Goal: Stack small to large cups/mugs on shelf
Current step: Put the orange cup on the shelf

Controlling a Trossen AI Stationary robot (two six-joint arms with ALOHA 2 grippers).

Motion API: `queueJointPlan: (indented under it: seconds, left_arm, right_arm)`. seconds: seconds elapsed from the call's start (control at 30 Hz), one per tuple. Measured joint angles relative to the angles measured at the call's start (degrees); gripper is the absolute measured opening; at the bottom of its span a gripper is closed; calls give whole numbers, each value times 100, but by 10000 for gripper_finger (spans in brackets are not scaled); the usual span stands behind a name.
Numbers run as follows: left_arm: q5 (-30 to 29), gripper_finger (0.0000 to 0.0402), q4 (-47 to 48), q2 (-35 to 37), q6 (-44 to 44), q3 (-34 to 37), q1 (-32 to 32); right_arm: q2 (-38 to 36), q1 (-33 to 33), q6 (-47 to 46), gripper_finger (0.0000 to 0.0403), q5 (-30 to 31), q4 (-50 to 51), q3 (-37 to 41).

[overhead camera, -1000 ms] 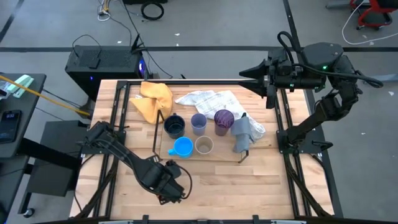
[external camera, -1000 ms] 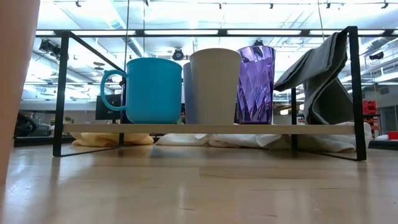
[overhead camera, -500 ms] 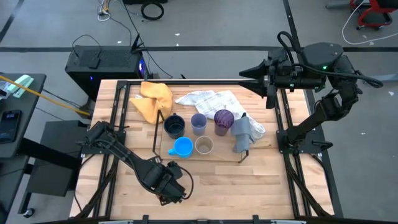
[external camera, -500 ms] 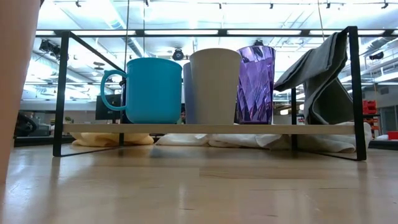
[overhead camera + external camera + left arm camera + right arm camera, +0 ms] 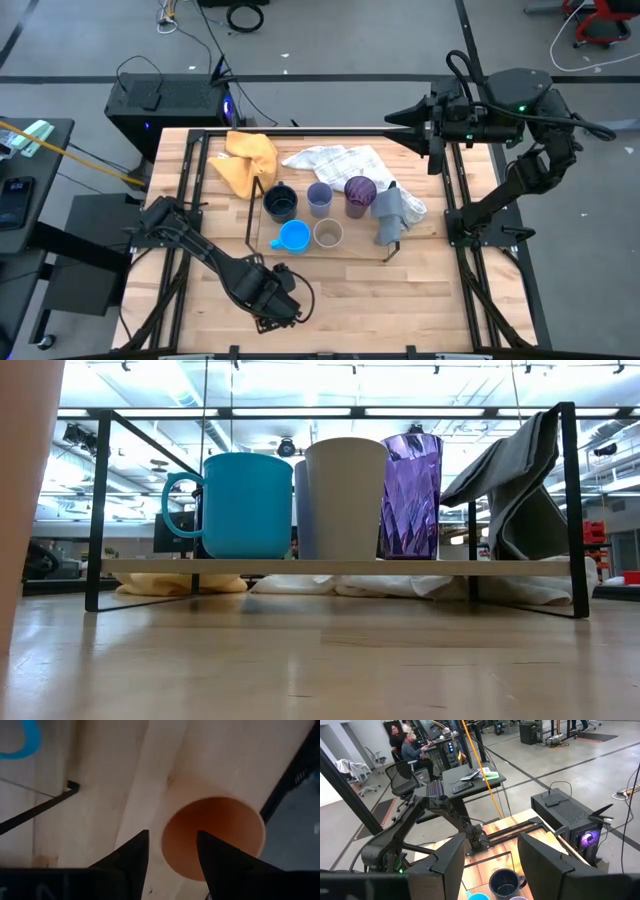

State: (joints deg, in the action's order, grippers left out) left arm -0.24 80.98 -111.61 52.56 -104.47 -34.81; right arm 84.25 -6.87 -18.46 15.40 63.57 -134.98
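Note:
The orange cup [image 5: 212, 837] stands upright on the table near its front edge, mouth up; it also shows at the low view's left edge [image 5: 25, 510]. My left gripper [image 5: 172, 837] is open right above it and hides it in the high view [image 5: 275, 308]. On the shelf [image 5: 252, 215] stand the dark navy mug [image 5: 281, 204], the lavender-blue cup [image 5: 320, 198], the purple cup [image 5: 360, 190], the bright blue mug [image 5: 294, 237] and the tan cup [image 5: 328, 234]. My right gripper [image 5: 395, 118] is open, high over the table's far right. My left gripper comes at the orange cup from above, one finger [image 5: 220, 860] over the cup's mouth and the other [image 5: 132, 855] outside its rim [image 5: 167, 840]. I cannot tell whether either finger touches the cup. The cup stands upright on the table.
A grey cloth [image 5: 390, 215] hangs over the shelf's right end. A yellow cloth [image 5: 248, 160] and a white-checked cloth [image 5: 335, 160] lie behind the shelf. Bare wood lies between the shelf and the table's near edge [image 5: 400, 300].
My left gripper has edged a little toward the table's right edge, staying over the orange cup.

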Motion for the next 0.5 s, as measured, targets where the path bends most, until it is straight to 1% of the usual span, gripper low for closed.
queueJointPlan:
  seconds: [0.07, 0.3, 0.4, 0.5]
  left_arm:
    - [159, 172, -25, -79, -182, 0, 0]
    - [150, 169, 4, -312, -378, 2, 15]
    - [146, 157, -12, -424, -546, 2, 26]
    - [135, 132, 0, -483, -717, 2, 26]
  right_arm:
    - [0, 0, 0, 187, 0, 0, 0]
    - [0, 0, -2, 187, -2, -1, 0]
    - [0, 0, -2, 187, -2, -7, 0]
    - [2, 0, -2, 187, -1, -8, 0]
